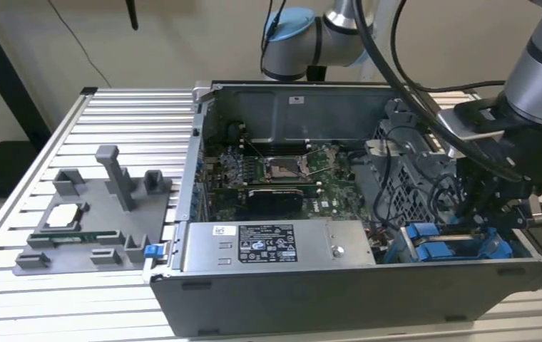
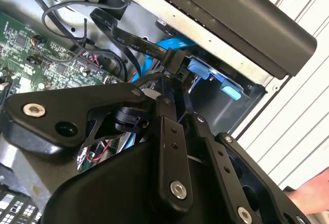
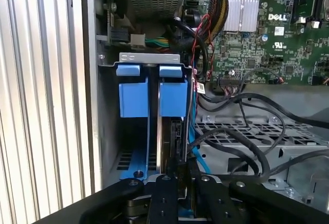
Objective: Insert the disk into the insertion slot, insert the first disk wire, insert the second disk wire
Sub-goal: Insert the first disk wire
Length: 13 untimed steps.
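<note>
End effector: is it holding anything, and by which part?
The end effector seems to pinch the black connector of a flat black wire by the connector's body, near the blue disk carriers; the contact is partly hidden.

Printed white label [image 1: 265, 244] on silver power supply [image 1: 314, 242]
</note>
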Tool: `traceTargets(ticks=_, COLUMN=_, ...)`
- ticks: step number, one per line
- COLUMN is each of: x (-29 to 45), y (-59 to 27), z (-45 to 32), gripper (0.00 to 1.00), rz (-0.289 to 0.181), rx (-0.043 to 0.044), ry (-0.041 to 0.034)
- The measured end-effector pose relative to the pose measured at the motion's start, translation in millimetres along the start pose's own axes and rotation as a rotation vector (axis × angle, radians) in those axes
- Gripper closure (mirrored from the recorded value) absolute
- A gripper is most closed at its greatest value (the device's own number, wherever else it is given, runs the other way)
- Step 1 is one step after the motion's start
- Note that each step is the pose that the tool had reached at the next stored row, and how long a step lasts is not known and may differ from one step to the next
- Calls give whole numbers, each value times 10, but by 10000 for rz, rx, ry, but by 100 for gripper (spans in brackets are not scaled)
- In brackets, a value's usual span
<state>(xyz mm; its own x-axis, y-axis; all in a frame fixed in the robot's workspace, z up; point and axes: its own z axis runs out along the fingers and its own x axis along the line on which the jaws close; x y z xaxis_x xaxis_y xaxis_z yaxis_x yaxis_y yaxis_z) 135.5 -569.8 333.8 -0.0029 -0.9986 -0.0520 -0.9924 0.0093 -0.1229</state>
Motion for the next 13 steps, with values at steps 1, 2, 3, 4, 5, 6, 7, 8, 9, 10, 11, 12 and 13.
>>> traceTargets(ticks=1, x=1, y=2, z=15, gripper=100, rz=14, rx=1, ry=2)
traceTargets(ticks=2, x=2, y=4, z=30, gripper=100, rz=26, rx=2, ry=9)
traceTargets(ticks=3, x=2, y=5, z=43, gripper=100, rz=35, rx=2, ry=17)
traceTargets(ticks=4, x=3, y=7, z=59, gripper=100, rz=41, rx=3, ry=17)
traceTargets(ticks=5, x=4, y=10, z=77, gripper=100, rz=46, rx=3, ry=15)
traceTargets(ticks=6, x=5, y=12, z=94, gripper=100, rz=47, rx=3, ry=14)
traceTargets(ticks=7, x=6, y=13, z=104, gripper=100, rz=48, rx=4, ry=11)
traceTargets(ticks=8, x=5, y=14, z=107, gripper=100, rz=49, rx=2, ry=9)
traceTargets(ticks=9, x=5, y=14, z=108, gripper=0, rz=49, rx=2, ry=7)
traceTargets(ticks=10, x=3, y=15, z=122, gripper=0, rz=52, rx=3, ry=-28)
traceTargets(ticks=11, x=5, y=15, z=126, gripper=0, rz=53, rx=3, ry=-31)
traceTargets(ticks=12, x=6, y=13, z=106, gripper=0, rz=51, rx=-2, ry=-11)
traceTargets(ticks=13, x=4, y=11, z=81, gripper=0, rz=50, rx=-6, ry=6)
